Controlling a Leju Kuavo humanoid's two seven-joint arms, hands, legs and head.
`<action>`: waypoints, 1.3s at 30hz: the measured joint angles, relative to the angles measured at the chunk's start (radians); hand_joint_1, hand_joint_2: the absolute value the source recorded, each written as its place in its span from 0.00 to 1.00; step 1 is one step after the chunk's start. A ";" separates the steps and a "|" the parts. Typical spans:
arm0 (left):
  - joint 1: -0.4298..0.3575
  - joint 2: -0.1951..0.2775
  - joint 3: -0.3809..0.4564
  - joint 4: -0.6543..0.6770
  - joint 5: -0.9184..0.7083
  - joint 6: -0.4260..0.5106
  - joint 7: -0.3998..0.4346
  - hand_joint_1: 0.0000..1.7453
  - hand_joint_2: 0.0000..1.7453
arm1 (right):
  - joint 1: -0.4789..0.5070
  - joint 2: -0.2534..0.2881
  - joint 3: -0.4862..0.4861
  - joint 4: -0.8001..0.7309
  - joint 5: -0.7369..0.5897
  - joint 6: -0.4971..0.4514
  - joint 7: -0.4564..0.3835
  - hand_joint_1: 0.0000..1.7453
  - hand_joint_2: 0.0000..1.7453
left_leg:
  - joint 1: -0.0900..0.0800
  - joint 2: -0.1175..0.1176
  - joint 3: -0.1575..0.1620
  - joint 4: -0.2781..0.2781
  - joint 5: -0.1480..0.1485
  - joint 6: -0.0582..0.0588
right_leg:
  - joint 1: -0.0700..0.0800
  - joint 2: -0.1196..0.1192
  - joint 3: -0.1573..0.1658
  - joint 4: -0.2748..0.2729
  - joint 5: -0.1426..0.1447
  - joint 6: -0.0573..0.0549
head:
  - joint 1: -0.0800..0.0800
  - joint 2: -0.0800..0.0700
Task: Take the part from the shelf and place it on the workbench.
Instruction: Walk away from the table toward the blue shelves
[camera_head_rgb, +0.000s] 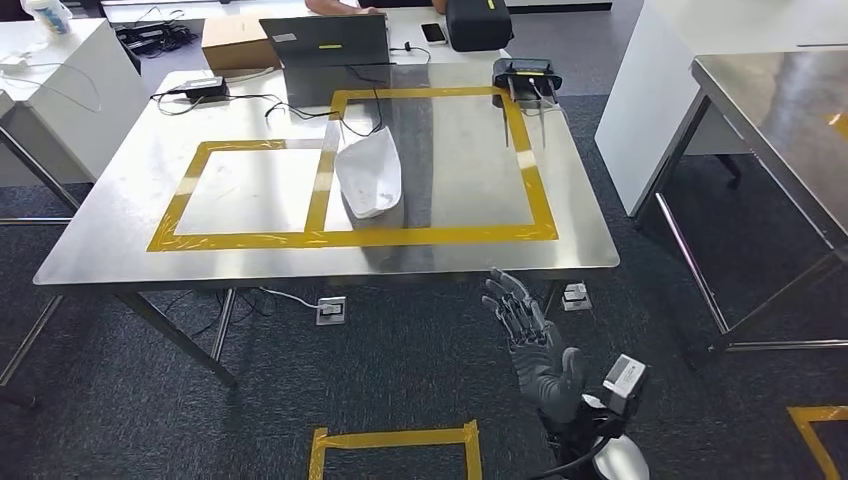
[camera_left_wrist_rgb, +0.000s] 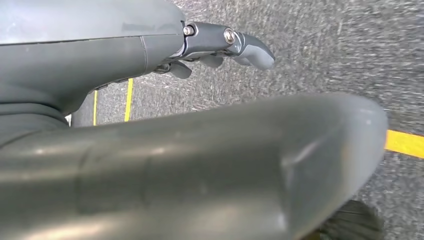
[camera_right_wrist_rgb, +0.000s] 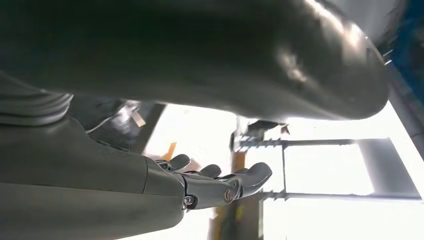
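Note:
The part, a white curved shell (camera_head_rgb: 369, 170), lies on the steel workbench (camera_head_rgb: 120, 220), across the tape line between the two yellow rectangles. My right hand (camera_head_rgb: 530, 335) is raised below the bench's front edge, over the floor, well short of the part. Its fingers are stretched out and apart, holding nothing. The right wrist view shows the same hand (camera_right_wrist_rgb: 220, 182) with straight fingers and nothing between them. My left hand (camera_left_wrist_rgb: 225, 47) hangs over the grey carpet, its fingers loosely extended and its thumb large in the foreground, holding nothing.
At the bench's far edge stand a laptop (camera_head_rgb: 325, 45), a cardboard box (camera_head_rgb: 238, 42), a black device (camera_head_rgb: 526, 75) and a power adapter (camera_head_rgb: 205, 88) with cables. A second steel table (camera_head_rgb: 780, 110) is to the right. A yellow tape square (camera_head_rgb: 395, 445) marks the floor.

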 joint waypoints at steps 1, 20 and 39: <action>0.000 0.001 0.002 0.000 -0.002 -0.004 -0.003 0.00 0.00 | 0.004 0.000 -0.019 0.032 0.017 -0.020 -0.002 0.00 0.00 | 0.000 0.000 -0.004 0.052 -0.021 -0.002 | 0.001 -0.001 -0.015 0.002 0.012 0.001 | 0.000 0.000; 0.006 0.009 0.005 0.003 -0.046 -0.044 -0.044 0.00 0.00 | -0.178 -0.048 -0.411 1.155 0.329 -0.334 0.300 0.00 0.00 | -0.013 0.006 0.094 -0.184 0.121 0.066 | -0.005 -0.001 -0.045 0.196 -0.049 0.063 | 0.002 0.000; -0.005 0.014 0.004 0.004 -0.108 -0.037 -0.003 0.00 0.00 | -0.213 0.050 -0.546 1.410 0.320 -0.397 0.639 0.00 0.00 | -0.018 -0.006 0.257 -0.218 0.007 0.024 | 0.002 -0.008 -0.099 0.017 0.097 0.032 | 0.006 0.000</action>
